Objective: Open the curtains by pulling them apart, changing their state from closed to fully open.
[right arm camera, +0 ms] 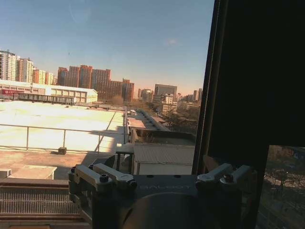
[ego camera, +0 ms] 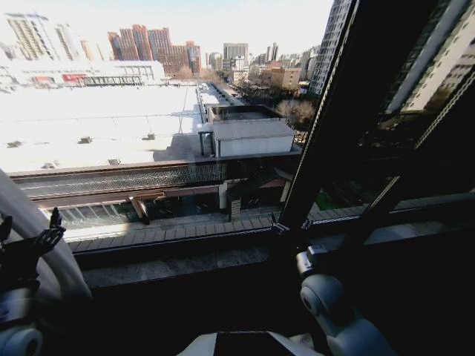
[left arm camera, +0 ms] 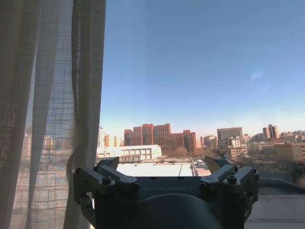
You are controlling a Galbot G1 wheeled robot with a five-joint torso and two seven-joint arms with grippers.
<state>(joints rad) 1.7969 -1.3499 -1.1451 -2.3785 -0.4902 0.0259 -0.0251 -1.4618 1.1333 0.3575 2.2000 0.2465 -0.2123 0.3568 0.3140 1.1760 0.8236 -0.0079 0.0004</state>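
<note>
One sheer white curtain (left arm camera: 47,119) hangs bunched in long pleats at the side of the left wrist view, with bare glass and city skyline beside it. My left gripper (left arm camera: 162,164) is open and holds nothing; one finger (left arm camera: 102,174) sits just beside the curtain's edge. In the head view that gripper (ego camera: 30,245) is low at the far left, against a pale curved band (ego camera: 44,230) that looks like the same curtain. My right gripper (right arm camera: 162,164) is open and holds nothing, facing the glass next to a black window frame bar (right arm camera: 209,95). The right arm (ego camera: 326,297) is low at centre right.
A stone window sill (ego camera: 178,259) runs across in front of me. The slanting black frame bar (ego camera: 326,126) splits the window, and the area to its right is dark (ego camera: 415,185). Rooftops and buildings lie outside.
</note>
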